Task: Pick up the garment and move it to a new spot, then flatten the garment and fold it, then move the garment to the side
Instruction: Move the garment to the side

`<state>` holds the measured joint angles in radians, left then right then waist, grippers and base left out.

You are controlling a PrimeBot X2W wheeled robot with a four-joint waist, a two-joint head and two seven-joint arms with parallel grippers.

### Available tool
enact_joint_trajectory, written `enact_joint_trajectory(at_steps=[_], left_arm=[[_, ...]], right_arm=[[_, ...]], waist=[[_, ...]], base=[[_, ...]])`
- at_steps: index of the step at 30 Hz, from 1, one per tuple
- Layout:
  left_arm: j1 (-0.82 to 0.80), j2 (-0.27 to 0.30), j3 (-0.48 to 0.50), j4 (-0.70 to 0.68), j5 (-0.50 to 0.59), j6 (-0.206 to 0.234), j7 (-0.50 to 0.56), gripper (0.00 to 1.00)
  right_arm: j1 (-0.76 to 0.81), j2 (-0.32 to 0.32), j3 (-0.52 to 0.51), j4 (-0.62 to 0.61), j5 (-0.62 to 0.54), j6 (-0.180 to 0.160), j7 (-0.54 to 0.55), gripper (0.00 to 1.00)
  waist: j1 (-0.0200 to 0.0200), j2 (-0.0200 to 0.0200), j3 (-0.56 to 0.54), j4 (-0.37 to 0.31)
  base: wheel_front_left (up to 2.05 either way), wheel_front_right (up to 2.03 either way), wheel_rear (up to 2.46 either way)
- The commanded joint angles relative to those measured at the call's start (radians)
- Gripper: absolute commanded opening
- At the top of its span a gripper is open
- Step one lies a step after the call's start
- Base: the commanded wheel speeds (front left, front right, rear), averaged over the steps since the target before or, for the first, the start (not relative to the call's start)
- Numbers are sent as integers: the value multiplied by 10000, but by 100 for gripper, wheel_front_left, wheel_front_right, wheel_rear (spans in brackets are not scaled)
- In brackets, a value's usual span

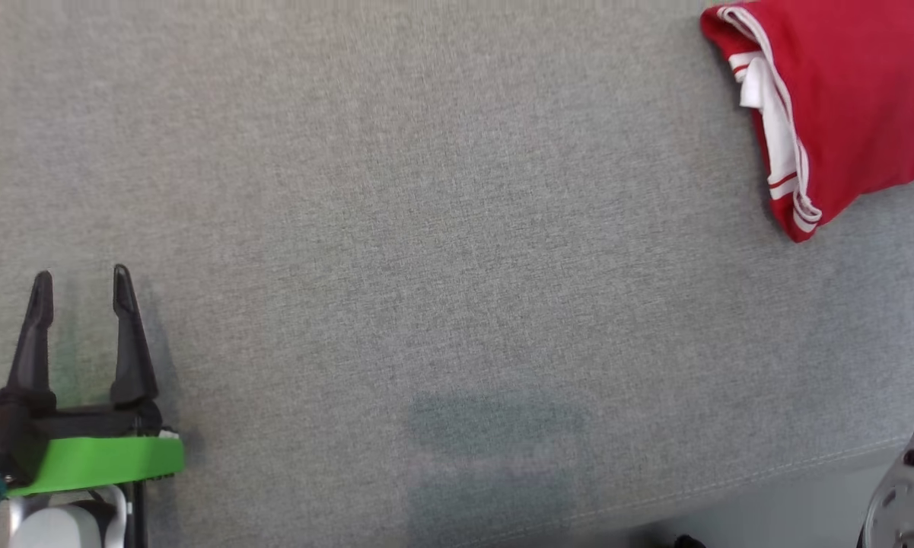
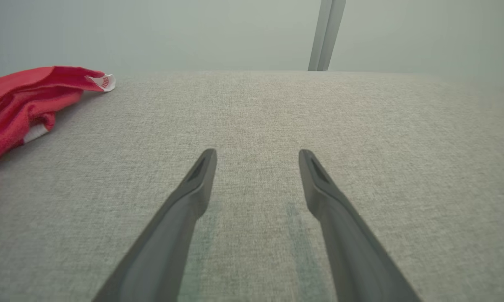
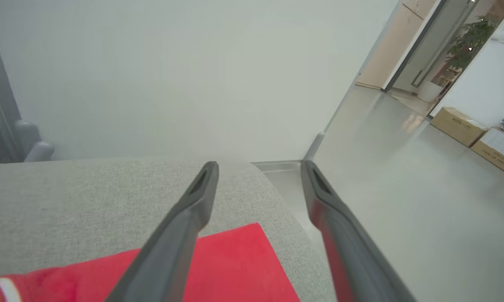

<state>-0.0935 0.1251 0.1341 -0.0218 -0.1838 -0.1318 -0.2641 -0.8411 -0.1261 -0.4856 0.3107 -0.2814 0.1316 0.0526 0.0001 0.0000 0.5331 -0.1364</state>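
The garment (image 3: 235, 260) lies folded just under the right pincer (image 3: 259, 165), spread wide and empty, which is best lifted straight off so no fold is dragged. The left pincer (image 1: 82, 275), likewise spread and empty, is moving well apart.

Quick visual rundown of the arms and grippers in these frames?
Left gripper: two long tapered black fingers on a black base, a bright green band beneath, pale housing below. Right gripper: matching dark grey fingers, a recessed slot near each tip. Right forearm: pale grey, small dark holes.
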Motion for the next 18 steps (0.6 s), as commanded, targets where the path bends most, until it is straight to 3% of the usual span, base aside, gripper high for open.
enact_joint_trajectory(at_steps=[1, 9, 18], left_arm=[[122, -138, 38, 147, 42, 26, 5, 100], [559, -668, 76, 861, 40, 70, 3, 100], [1001, -726, 166, 1546, 142, 169, 3, 100]], right_arm=[[457, -29, 296, -288, 322, -18, -416, 100], [3552, 410, 1425, -2352, 1477, -18, -2209, 100], [6623, 739, 2086, -2582, 1996, -18, -3106, 100]], waist=[[-1, 0, -1073, 317], [-1, 0, -2852, 1229], [-1, 0, -3988, 1795]], base=[[0, 0, 0], [0, 0, 0], [0, 0, 0]])
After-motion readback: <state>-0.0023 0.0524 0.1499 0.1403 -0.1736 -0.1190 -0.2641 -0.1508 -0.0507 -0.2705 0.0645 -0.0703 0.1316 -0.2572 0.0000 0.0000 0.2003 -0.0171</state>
